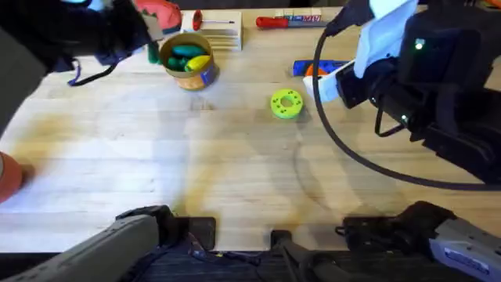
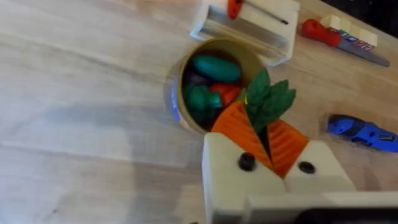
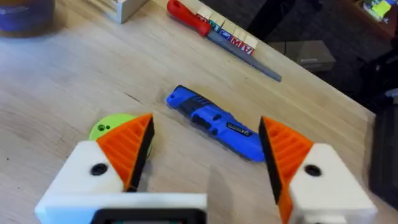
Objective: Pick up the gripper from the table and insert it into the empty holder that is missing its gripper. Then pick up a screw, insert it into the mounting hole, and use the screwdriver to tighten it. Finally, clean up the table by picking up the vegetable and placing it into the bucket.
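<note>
Left gripper point(image 2: 268, 134) is clamping the vegetable point(image 2: 268, 99) between its orange pads, just above the bucket point(image 2: 186, 121) rim. You are wanting it centred over the opening before releasing. Right gripper point(image 3: 205, 149) is hanging with fingers apart over the blue tool.
</note>
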